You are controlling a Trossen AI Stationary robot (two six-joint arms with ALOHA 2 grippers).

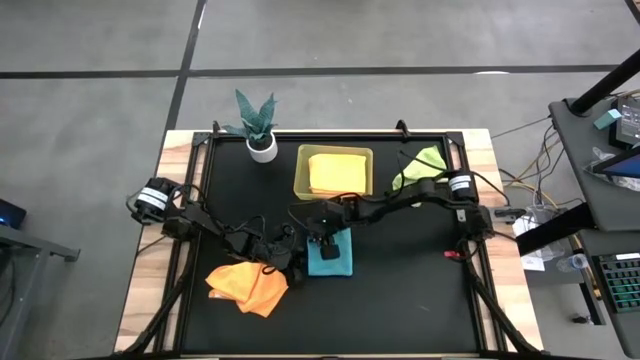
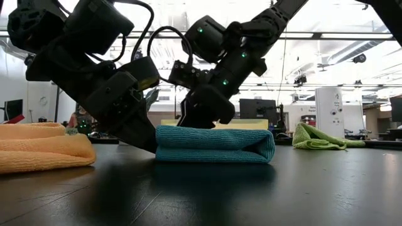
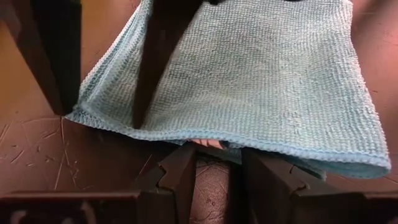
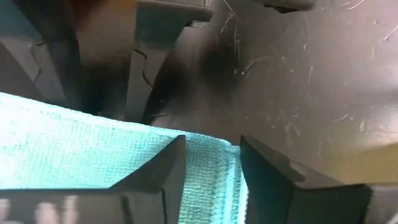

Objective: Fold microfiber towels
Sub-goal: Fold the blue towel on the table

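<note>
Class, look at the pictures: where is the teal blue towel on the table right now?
In the high view the teal towel lies folded near the table's middle, right of the orange towel and in front of the yellow bin, with both grippers at it.

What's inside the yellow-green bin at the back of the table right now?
A folded yellow towel lies in the bin, covering nearly all of its floor. Whether another cloth lies beneath it cannot be seen.

Robotics lab or workshop hall.
Grey concrete floor (image 1: 90, 120) surrounds the black-matted wooden tabletop (image 1: 400, 300); a side desk with cables (image 1: 530, 200), overhead strip lights (image 2: 326, 37) and dark monitors (image 2: 257, 108) fill the background.
</note>
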